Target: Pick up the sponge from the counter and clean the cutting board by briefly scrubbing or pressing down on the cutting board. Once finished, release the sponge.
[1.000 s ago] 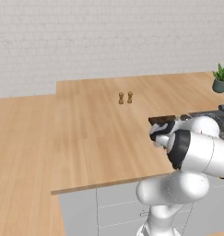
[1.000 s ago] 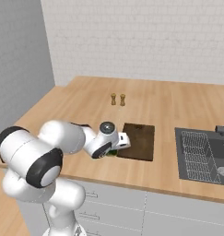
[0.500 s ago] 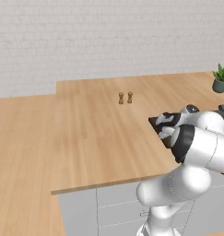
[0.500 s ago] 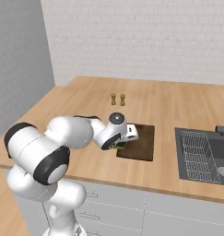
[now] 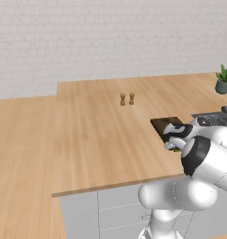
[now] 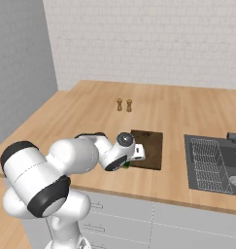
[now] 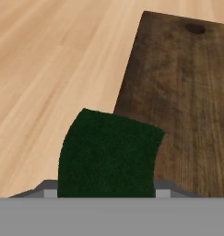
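Note:
In the hand view the dark green sponge (image 7: 109,152) sits between the fingertips of my gripper (image 7: 105,189), which is shut on it. It hangs low over the light wood counter (image 7: 49,69), and one corner overlaps the left edge of the dark brown cutting board (image 7: 187,92). From the right base view my gripper (image 6: 131,158) is at the board's (image 6: 151,143) near left corner, with a bit of green sponge (image 6: 124,165) under the wrist. In the left base view the hand (image 5: 173,142) covers the near part of the board (image 5: 164,123).
Two small brown shakers (image 6: 124,104) stand farther back on the counter (image 6: 90,116). A dark grey sink basin (image 6: 216,160) lies right of the board. A potted plant (image 5: 223,79) stands at the far right. The counter's front edge runs just below the hand.
The hand has carried the sponge to the right, from the bare counter beside the board to the board's near left corner. The forearm swung with it.

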Tool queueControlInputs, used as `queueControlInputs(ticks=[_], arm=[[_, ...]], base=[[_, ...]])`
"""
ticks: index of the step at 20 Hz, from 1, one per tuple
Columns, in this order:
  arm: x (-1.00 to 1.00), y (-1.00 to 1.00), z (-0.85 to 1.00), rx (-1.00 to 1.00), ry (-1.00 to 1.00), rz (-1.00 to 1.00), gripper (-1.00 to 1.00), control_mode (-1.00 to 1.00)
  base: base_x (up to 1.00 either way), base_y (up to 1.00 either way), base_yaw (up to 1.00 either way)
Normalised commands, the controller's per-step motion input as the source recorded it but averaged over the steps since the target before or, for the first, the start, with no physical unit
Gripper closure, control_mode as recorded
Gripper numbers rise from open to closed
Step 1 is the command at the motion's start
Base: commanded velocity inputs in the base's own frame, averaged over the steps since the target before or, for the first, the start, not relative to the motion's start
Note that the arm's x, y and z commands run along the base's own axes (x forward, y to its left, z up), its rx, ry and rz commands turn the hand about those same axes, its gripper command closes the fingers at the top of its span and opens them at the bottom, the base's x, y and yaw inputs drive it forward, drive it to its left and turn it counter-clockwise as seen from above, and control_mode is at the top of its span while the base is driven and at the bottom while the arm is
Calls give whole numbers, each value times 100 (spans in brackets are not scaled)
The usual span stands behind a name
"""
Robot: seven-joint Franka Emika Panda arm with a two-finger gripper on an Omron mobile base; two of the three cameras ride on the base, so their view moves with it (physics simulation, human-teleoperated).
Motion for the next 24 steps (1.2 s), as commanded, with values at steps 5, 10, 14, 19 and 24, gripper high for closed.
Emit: queueControlInputs(ticks=[5, 10, 14, 19, 24], arm=[[35, -21, -12, 0, 0, 1, 100, -100], [0, -30, -14, 0, 0, 4, 100, -100], [3, -47, -14, 0, 0, 3, 100, -100], [31, -54, -14, -2, 0, 4, 100, -100], [27, -55, -12, -3, 0, 5, 100, -100]], base=[[0, 0, 0], [0, 0, 0], [0, 0, 0], [0, 0, 0], [0, 0, 0]])
